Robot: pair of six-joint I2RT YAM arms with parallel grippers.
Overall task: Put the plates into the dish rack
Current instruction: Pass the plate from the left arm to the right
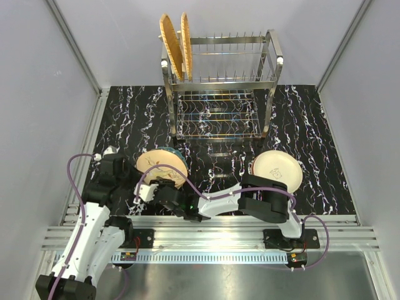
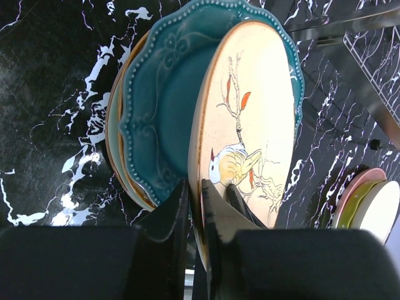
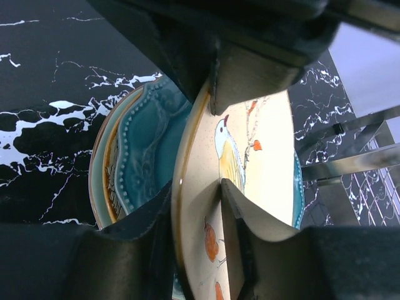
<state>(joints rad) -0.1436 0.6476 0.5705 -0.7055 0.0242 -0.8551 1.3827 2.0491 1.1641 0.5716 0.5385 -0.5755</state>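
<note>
A cream plate with a bird-and-branch print stands tilted up on edge over a stack topped by a teal plate. My left gripper is shut on its rim. My right gripper straddles the same rim, one pad pressed against the printed face and the other behind the plate. The dish rack stands at the back of the table with two orange woven plates upright in its top tines at the left.
A second stack of plates, cream on top with green and pink edges below, lies right of centre. The rack's lower grid shelf faces the arms. Grey walls enclose the black marble-patterned table.
</note>
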